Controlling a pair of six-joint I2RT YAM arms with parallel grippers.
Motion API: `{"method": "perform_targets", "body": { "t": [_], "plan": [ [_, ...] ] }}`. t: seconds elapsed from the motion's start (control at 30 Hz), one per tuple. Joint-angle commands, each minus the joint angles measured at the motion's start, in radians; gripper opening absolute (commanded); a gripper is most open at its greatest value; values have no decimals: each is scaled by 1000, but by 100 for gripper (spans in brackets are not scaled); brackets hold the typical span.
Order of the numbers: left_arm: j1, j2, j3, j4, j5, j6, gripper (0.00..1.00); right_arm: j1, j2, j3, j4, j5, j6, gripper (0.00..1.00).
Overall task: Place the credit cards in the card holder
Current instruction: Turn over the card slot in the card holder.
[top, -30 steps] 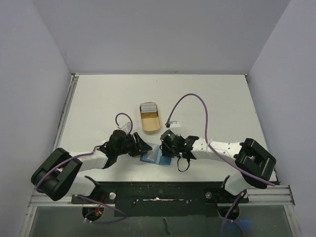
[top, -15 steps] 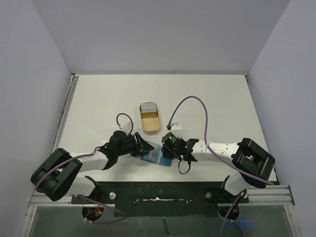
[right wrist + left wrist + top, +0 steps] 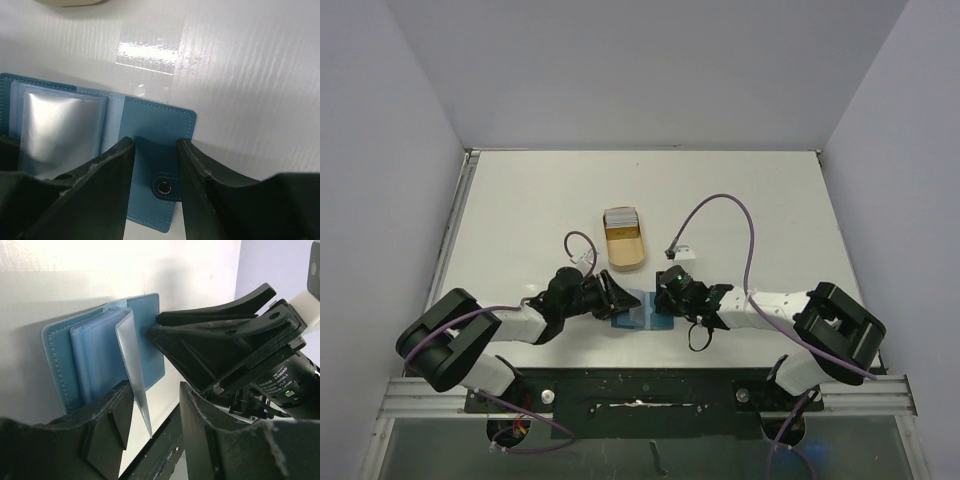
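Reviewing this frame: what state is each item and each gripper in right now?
card holder: open, flat on the table, one clear sleeve standing up.
credit cards: stacked at the far end of the tray.
tray: holding the stack, beyond the card holder.
left gripper: jaws open, either side of the clear sleeve.
right gripper: jaws open, straddling the snap tab.

Bright, even light is falling from above, washing the worktop (image 3: pixel 750 200) pale. In the right wrist view a patch of glare is shining on it, the clear sleeve of the card holder (image 3: pixel 155 125) is glinting silver, and the nearest foreground is blurring.
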Motion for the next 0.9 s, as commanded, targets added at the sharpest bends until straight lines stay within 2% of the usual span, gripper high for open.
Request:
{"method": "perform_targets", "body": {
  "t": [0.0,0.53,0.87],
  "plan": [
    [-12,23,32,105,8,1,39,-27,-50,-37,95,5,-49,40],
    [-26,48,117,107,11,41,41,-50,-74,-66,120,-26,-59,43],
    [-36,110,162,127,14,41,41,-51,-183,-79,58,2,-44,50]
  ]
}}
